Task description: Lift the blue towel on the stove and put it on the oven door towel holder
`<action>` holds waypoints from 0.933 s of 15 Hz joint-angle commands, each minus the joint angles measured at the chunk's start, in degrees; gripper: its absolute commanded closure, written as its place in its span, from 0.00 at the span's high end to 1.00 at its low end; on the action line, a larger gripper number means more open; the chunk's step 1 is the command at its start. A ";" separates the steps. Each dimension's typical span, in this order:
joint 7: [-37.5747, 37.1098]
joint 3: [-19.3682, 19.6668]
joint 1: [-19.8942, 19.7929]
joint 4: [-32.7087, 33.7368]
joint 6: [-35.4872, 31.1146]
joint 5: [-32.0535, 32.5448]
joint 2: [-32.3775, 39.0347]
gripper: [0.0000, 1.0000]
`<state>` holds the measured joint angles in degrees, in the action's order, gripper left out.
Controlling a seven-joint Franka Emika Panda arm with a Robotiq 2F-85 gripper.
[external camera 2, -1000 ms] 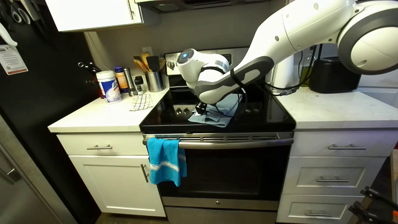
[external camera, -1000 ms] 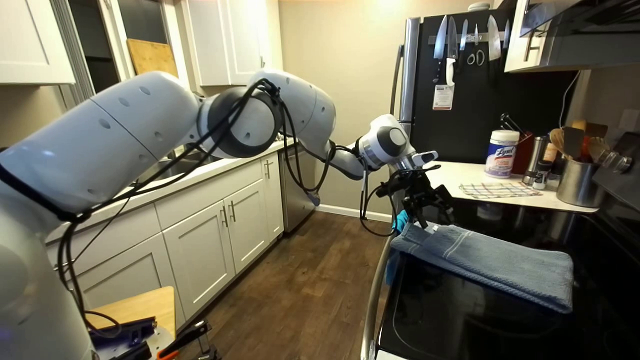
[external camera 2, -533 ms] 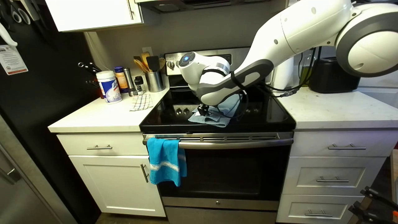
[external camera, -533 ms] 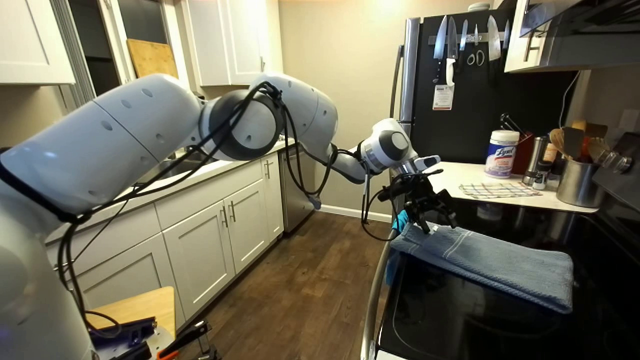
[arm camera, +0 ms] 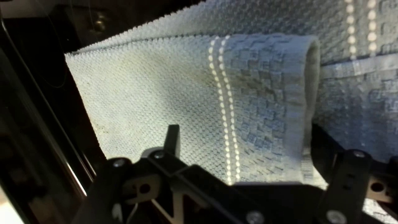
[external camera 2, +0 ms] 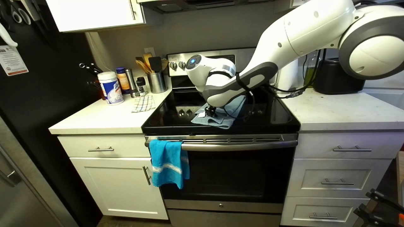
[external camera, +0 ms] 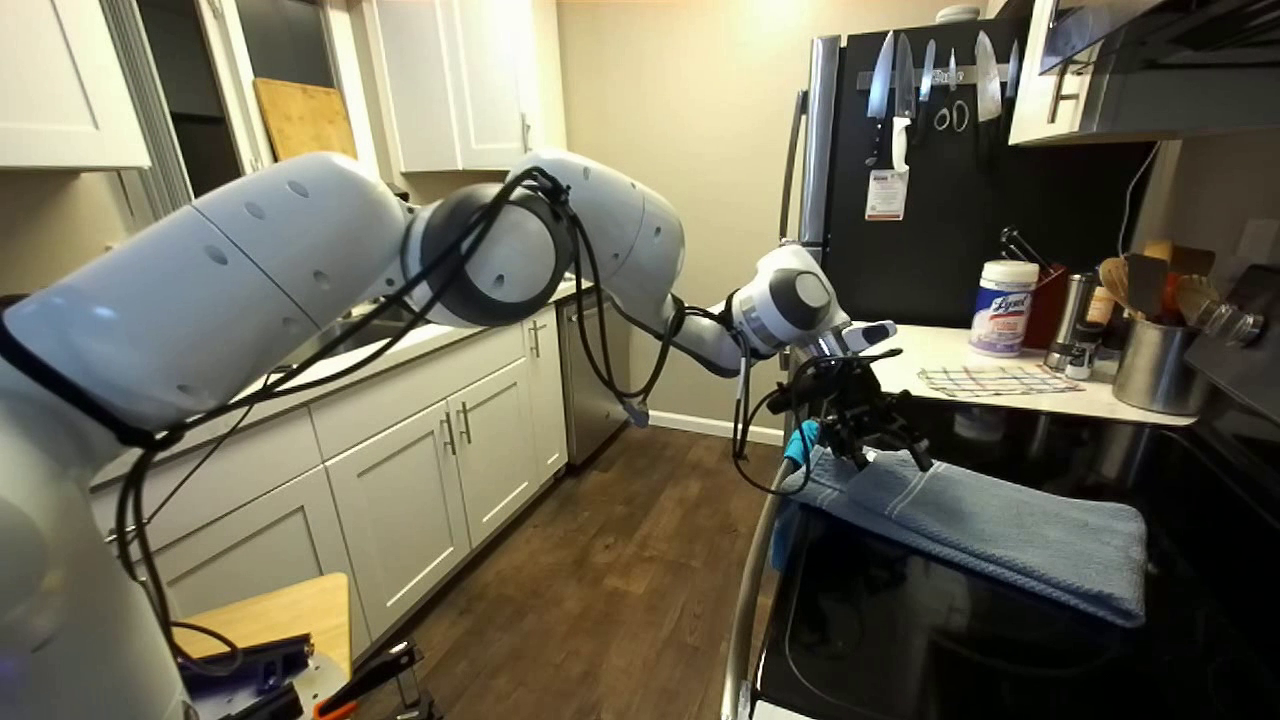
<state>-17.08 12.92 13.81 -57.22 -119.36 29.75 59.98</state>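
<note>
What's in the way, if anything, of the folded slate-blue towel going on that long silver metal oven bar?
A white-striped turquoise cloth hangs over the silver bar near one end; nothing visible stands between the slate-blue towel and the bar's middle.

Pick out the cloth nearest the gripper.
The slate-blue towel folded on the stove, directly beneath the gripper. The turquoise towel hangs from the oven handle; the checked cloth lies on the counter.
</note>
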 commanded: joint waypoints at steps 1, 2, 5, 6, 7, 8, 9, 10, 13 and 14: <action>0.48 0.99 -0.31 -0.55 0.99 -0.11 -0.51 1.00; 0.43 1.23 -0.36 -0.60 1.05 -0.03 -0.60 1.00; 0.73 1.81 -0.38 -0.65 0.94 0.25 -0.78 1.00; 0.71 1.93 -0.39 -0.73 0.46 0.34 -0.80 0.75; 1.15 1.81 -0.44 -0.83 0.23 0.30 -0.89 0.73; 1.15 1.76 -0.45 -0.76 0.29 0.19 -0.89 0.67; 1.15 1.74 -0.42 -0.72 0.34 0.17 -0.88 0.58; 1.23 1.69 -0.39 -0.68 0.36 0.15 -0.91 0.53; 1.25 1.71 -0.30 -0.77 0.40 0.18 -1.18 0.34; 1.24 1.71 -0.31 -0.87 0.40 0.15 -1.37 0.26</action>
<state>-17.08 14.67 13.57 -57.19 -119.27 29.75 59.96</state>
